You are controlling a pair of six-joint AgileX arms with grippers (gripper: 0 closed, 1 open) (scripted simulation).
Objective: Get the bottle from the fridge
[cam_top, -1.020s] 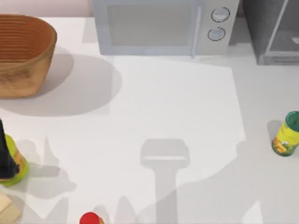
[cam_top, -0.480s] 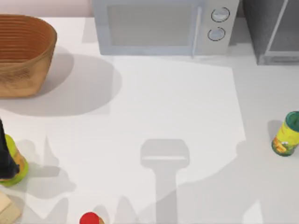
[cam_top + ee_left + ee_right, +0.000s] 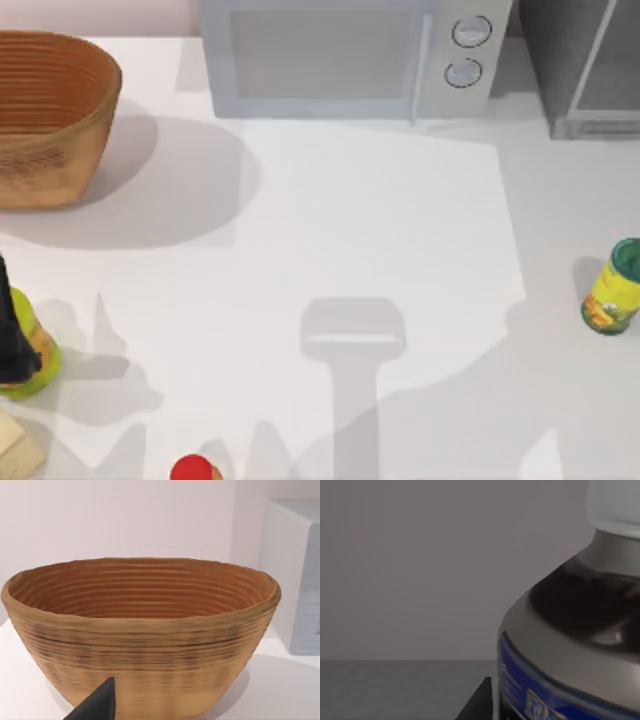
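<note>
The bottle (image 3: 570, 630) looms very close in the right wrist view, with a white cap, a grey shoulder, a dark body and a blue label. It stands on a grey floor against a plain grey wall. A dark part of my right gripper (image 3: 479, 705) shows right beside the bottle's label. The fridge (image 3: 560, 60), dark grey with a pale panel, stands at the table's back right corner. My left gripper (image 3: 10, 335) is parked at the left edge of the table, above a green and yellow object (image 3: 38, 355).
A woven basket (image 3: 50, 110) sits at the back left, in front of the left wrist camera. A light grey microwave (image 3: 340, 55) stands at the back middle. A yellow can with a green lid (image 3: 612, 288) is at the right edge, and a red-capped item (image 3: 192, 468) at the front.
</note>
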